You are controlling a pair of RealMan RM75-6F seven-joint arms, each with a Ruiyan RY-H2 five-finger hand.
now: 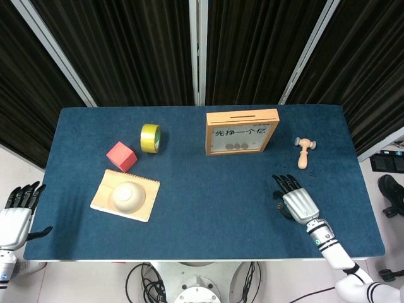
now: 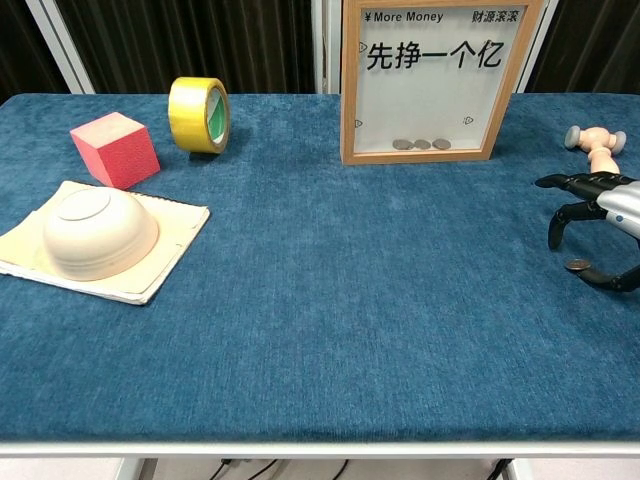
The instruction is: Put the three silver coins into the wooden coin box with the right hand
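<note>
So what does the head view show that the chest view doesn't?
Only the head view shows the left hand, idle off the table's left edge, and the slot on top of the wooden coin box. Only the chest view shows a coin on the right hand's thumb tip, and the coins inside the box clearly. Both show the box, tape roll, red block, upturned bowl and toy hammer.

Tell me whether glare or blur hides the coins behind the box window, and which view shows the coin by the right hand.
Chest view: sharp, no glare on the wooden coin box window, coins inside readable; the loose coin shows on the right hand's thumb tip. Head view: evenly lit, but the right hand covers that coin.
</note>
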